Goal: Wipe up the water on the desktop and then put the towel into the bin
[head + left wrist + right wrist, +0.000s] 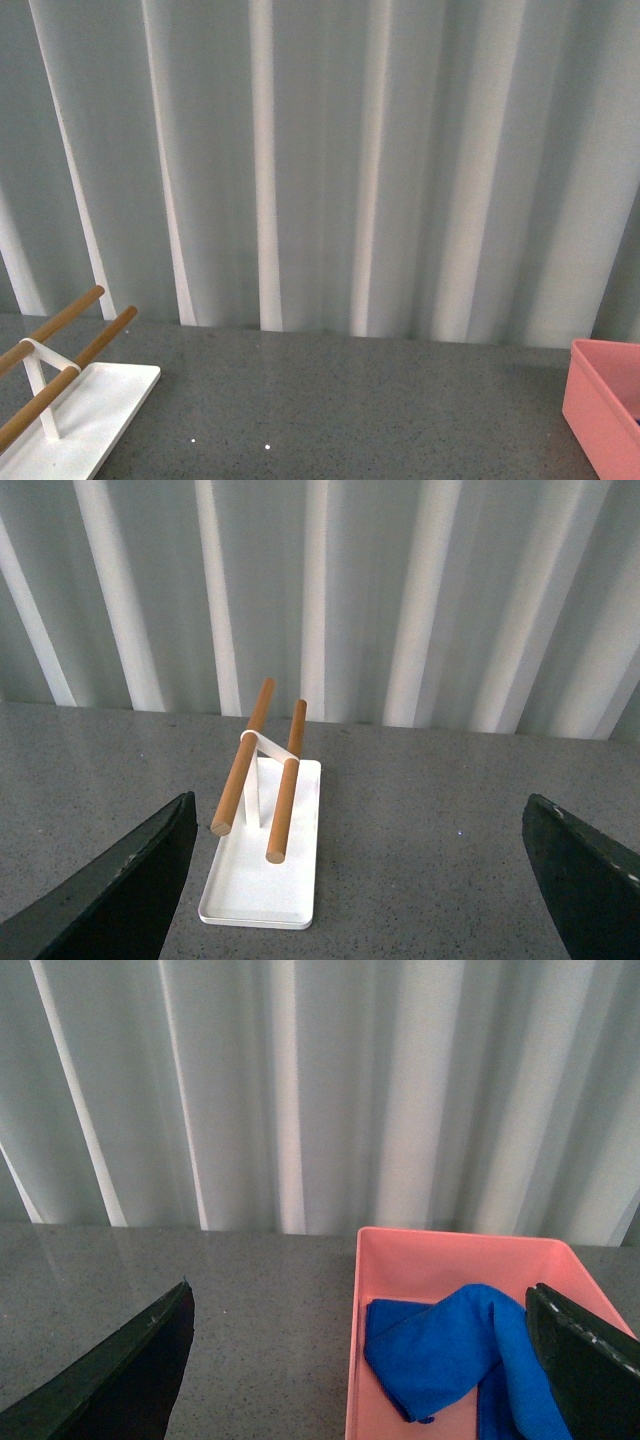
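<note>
From the front view we look across a wide dark grey speckled stone-like desktop (pixel 350 410); neither of our arms appears there. Nearest, at about seven o'clock, sits a white rack with two wooden rods (pixel 60 390) on a flat white base, and at about four o'clock the corner of a salmon-pink plastic rectangular bin (pixel 605 405) enters from the edge. Farther back, a pale grey pleated curtain (pixel 320 160) fills everything behind the desktop. In the left wrist view, our left gripper (pixel 360 880) has its dark fingers (pixel 120 895) spread wide apart with nothing between them; beyond them the white rack (pixel 265 870) stands upright on the desktop (pixel 440 820), its two rods side by side. In the right wrist view, our right gripper (pixel 360 1365) is likewise spread wide and holds nothing. Just past its fingers (pixel 125 1375) the pink bin (pixel 460 1245) rests on the desktop (pixel 250 1310), and the bright royal-blue fluffy microfibre towel (pixel 450 1350) lies crumpled inside the bin, on its floor.
</note>
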Controlling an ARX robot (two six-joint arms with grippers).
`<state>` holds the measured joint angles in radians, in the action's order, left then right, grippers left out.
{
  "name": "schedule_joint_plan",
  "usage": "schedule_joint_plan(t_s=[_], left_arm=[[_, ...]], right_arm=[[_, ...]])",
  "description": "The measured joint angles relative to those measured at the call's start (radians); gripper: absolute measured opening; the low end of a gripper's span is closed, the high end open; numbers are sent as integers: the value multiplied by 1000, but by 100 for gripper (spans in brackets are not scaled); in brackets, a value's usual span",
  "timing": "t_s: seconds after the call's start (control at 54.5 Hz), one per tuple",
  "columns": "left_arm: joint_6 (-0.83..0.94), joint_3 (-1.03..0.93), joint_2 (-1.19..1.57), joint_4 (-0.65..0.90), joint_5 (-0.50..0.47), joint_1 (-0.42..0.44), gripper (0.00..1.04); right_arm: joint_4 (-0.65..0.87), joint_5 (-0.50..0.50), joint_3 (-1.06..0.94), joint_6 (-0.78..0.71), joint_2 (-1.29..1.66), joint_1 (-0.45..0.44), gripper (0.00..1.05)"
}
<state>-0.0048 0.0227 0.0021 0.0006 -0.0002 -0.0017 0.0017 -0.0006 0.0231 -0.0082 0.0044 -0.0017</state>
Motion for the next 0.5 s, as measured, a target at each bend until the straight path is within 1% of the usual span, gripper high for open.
schedule_joint_plan(t_s=[0.495], left_arm=[[0, 0, 0, 0, 0, 0, 98]], right_arm=[[0, 0, 0, 0, 0, 0, 98]])
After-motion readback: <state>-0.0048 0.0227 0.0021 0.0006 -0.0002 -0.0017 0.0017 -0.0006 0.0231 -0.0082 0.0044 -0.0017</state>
